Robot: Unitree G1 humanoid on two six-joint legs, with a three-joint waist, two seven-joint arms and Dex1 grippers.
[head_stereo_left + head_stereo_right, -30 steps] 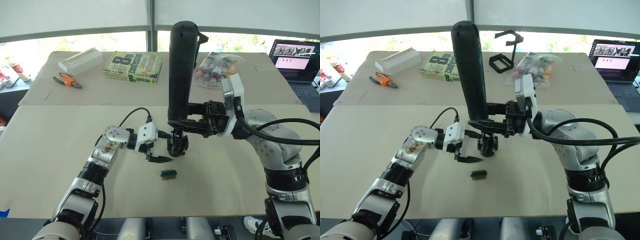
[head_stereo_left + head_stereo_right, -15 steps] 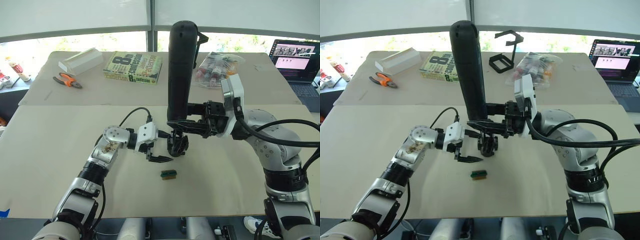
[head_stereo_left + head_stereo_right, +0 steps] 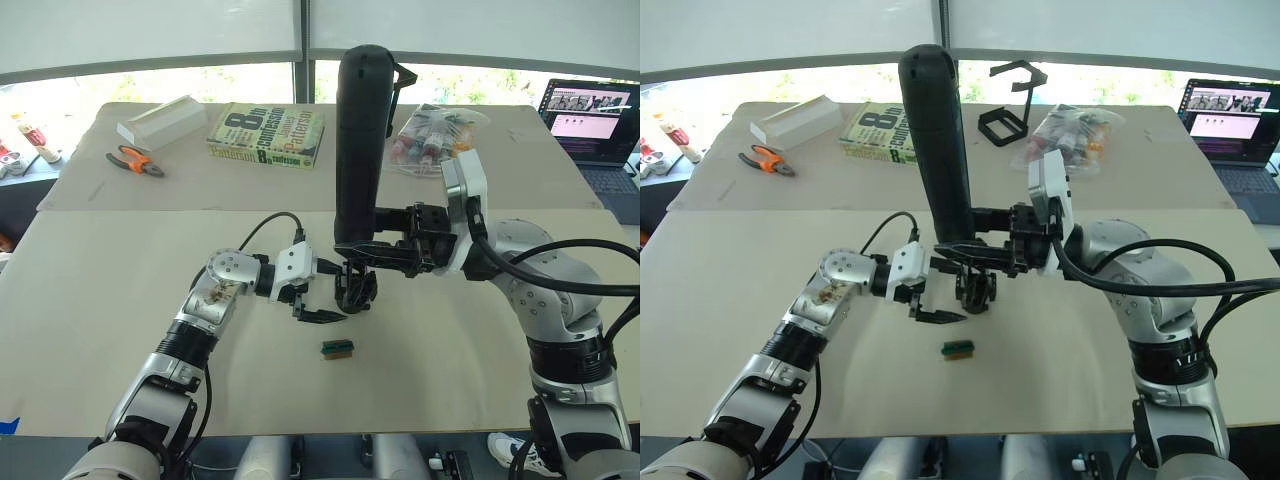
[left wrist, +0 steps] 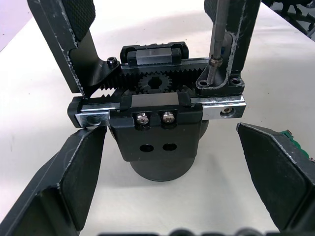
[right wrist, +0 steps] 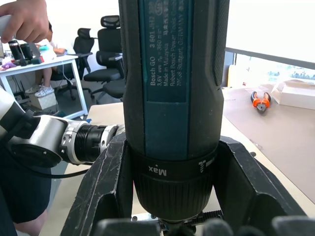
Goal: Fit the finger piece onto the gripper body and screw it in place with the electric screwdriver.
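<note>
Right gripper (image 3: 352,249) clamps upright electric screwdriver (image 3: 357,140) over gripper body (image 3: 355,289).

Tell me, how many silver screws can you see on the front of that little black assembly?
2. Both sit side by side in the front plate of the gripper body, one just beside the other, above two empty holes. Others may be hidden elsewhere.

The electric screwdriver (image 5: 170,98) runs off the right wrist view's top; its bit shows in the left wrist view.
</note>
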